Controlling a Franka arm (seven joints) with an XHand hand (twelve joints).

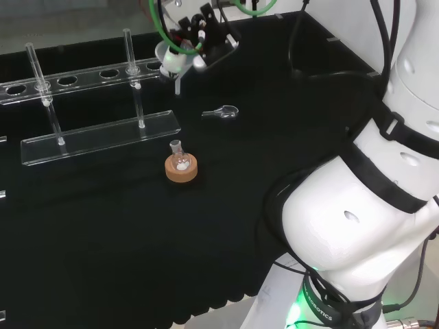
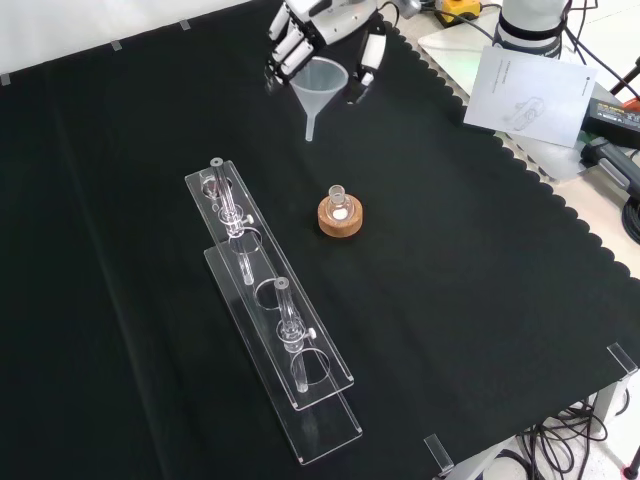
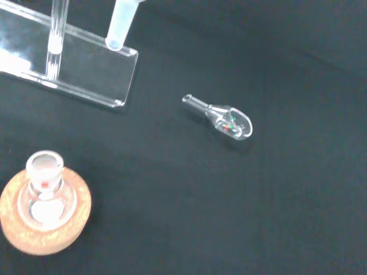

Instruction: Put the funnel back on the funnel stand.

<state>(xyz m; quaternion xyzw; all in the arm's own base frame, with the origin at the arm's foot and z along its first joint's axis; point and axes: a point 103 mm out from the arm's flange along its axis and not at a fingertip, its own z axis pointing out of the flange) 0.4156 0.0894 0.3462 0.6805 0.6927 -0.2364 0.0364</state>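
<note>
Black cloth covers the whole bench, scalloped along its edge, and against it the clear ware shows mostly by its outlines. At the far end in the front view the funnel (image 2: 318,85) hangs in the air, cone up and stem pointing straight down, which is the attitude it needs to drop through a hole. It looks translucent white, with a wide cone narrowing to a short slim stem. The hand (image 2: 300,40) has its fingers curled round the cone's rim from above, thumb on the opposite side, so the stem stays free.

Just beside it in the head view stands the funnel stand (image 1: 96,103), a clear base plate with two thin posts carrying a top rail pierced by round holes; the funnel hovers near the rail's right end. Nearer the arm, a small flask (image 2: 339,203) sits upright in a cork ring (image 2: 340,219), and a small glass scoop (image 1: 223,112) lies on the cloth apart from both.
</note>
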